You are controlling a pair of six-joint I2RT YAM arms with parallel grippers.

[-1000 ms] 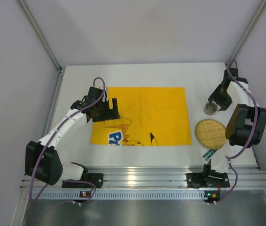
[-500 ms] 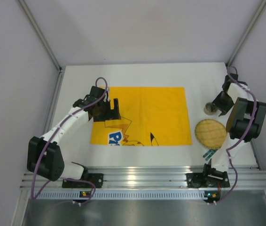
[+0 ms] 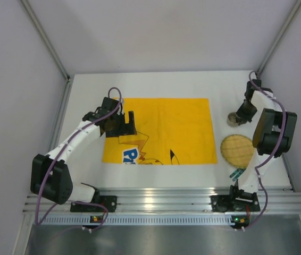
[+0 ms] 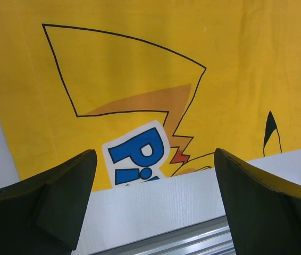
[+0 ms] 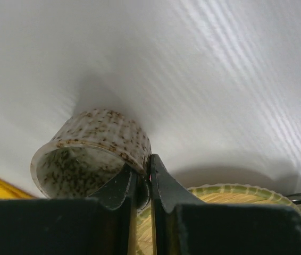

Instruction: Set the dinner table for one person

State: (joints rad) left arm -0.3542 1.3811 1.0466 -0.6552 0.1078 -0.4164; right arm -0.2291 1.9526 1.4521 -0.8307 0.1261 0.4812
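We logged the right gripper (image 5: pixel 142 172) pinched tight on the rim of a small speckled beige ceramic cup (image 5: pixel 100 138), at 3 o'clock of the yellow cartoon-printed cloth placemat (image 3: pixel 166 127). A round woven straw plate (image 3: pixel 237 150) sat at the cup's 6 o'clock. We saw the left gripper (image 4: pixel 153 164) gaping wide, holding nothing, over the placemat. The large white matte dinner table (image 3: pixel 156 85) lay under everything.

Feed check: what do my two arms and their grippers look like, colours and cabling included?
The left arm and right arm both have white links with bulky black joint housings. A thin purple cable loops along each. The left gripper and right gripper have plain matte black, wedge-shaped fingers with no visible markings.
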